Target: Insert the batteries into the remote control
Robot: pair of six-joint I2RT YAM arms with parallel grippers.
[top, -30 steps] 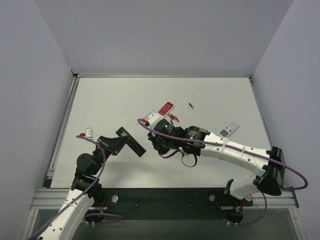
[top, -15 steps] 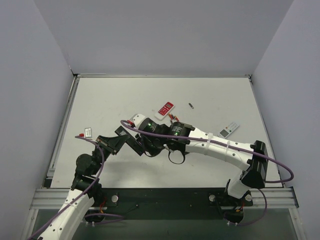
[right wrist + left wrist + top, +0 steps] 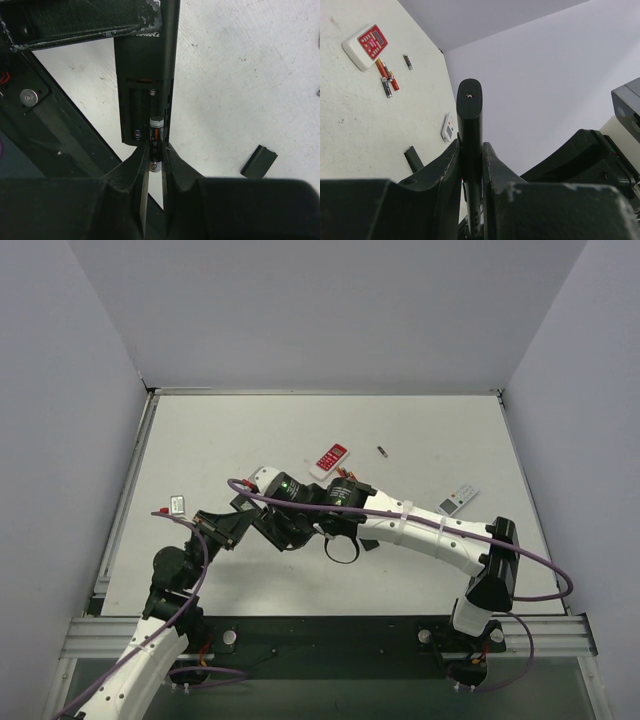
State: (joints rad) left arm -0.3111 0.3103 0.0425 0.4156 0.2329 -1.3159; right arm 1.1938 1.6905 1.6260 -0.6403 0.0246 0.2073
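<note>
Right hand [image 3: 156, 167] pinches one battery [image 3: 156, 131] at the open bay of the remote control [image 3: 142, 65], which the left hand [image 3: 471, 161] clamps above the counter [image 3: 360, 125]. More batteries [image 3: 387, 80] lie there beside a red-and-white remote [image 3: 366, 45].

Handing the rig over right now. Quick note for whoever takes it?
Left gripper: shut on the black remote, held up with its battery bay open.
Right gripper: shut on one battery, its end at one slot, not seated.
Battery cover lies on the table; spare batteries lie beside the red-and-white remote.
Done: cover off, first battery picked.
Left: seat it, fill the other slot, refit the cover.
</note>
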